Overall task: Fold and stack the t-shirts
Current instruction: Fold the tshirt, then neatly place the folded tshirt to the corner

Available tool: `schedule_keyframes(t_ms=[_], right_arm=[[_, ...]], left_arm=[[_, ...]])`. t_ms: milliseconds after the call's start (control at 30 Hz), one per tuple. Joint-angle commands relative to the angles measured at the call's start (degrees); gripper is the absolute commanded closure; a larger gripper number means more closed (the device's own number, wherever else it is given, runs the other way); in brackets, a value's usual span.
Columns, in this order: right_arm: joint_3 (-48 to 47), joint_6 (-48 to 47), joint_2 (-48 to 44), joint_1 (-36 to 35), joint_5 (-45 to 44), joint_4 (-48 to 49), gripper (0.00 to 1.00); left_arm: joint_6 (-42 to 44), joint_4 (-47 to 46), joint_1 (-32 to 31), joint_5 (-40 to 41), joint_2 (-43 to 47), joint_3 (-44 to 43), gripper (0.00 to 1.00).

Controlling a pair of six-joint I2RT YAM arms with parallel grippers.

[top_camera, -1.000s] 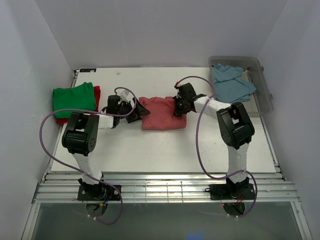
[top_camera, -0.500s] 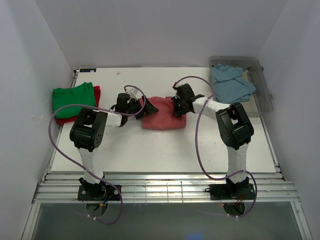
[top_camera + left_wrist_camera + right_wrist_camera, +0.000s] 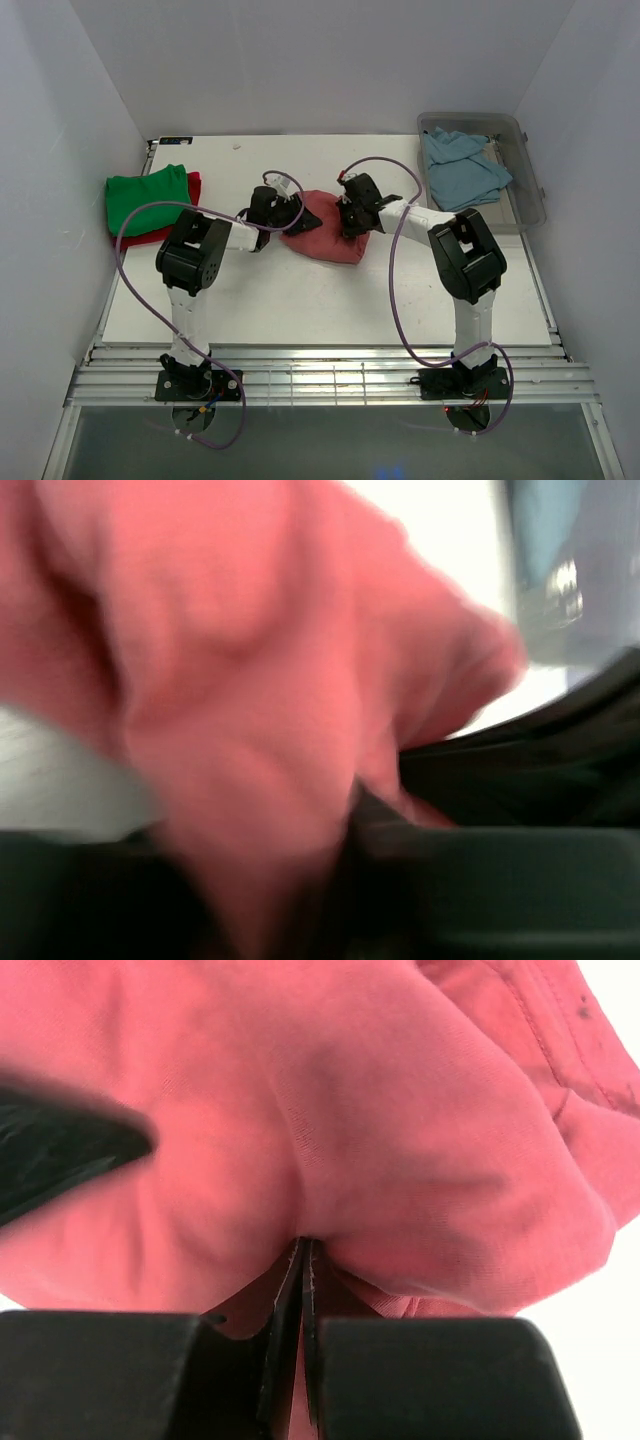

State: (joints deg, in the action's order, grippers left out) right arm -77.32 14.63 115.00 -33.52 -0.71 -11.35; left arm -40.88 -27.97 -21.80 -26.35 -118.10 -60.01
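The salmon-pink t-shirt lies bunched in the middle of the table, pushed in from both sides. My right gripper is at its right part, shut on a pinch of the pink cloth at the fingertips. My left gripper is at the shirt's left edge. The left wrist view is blurred; pink cloth fills the space in front of the jaws and I cannot make out their gap. The green t-shirt lies folded on the red one at the far left. The light blue t-shirt is crumpled in the bin.
The clear plastic bin stands at the table's back right edge. White walls close in the table on three sides. Purple cables loop from both arms over the table's front half.
Both grippers have moved toward each other and the pink shirt has bunched from a flat rectangle into a narrower mound. The left gripper has pushed right into the shirt's edge.
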Motion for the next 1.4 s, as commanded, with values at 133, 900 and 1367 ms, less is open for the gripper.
schedule_keyframes(t_ms=[133,900,1367], right_arm=[[4.01,2.24,-1.70,-3.13,1.77,-1.65,0.91],[15.61,1.98,-34.74,-3.57,-7.99,-9.13,0.49],[26.34,4.53,-42.66,-3.57,-2.63,-6.13,0.49]], left_arm=[[0.62,11.35,-1.66,3.14,-5.47,-0.19,1.00],[32.62,60.39,13.27,33.38,23.18,-22.86,1.00],[38.42,66.37,29.43,34.17,17.91,-42.10,1.00]])
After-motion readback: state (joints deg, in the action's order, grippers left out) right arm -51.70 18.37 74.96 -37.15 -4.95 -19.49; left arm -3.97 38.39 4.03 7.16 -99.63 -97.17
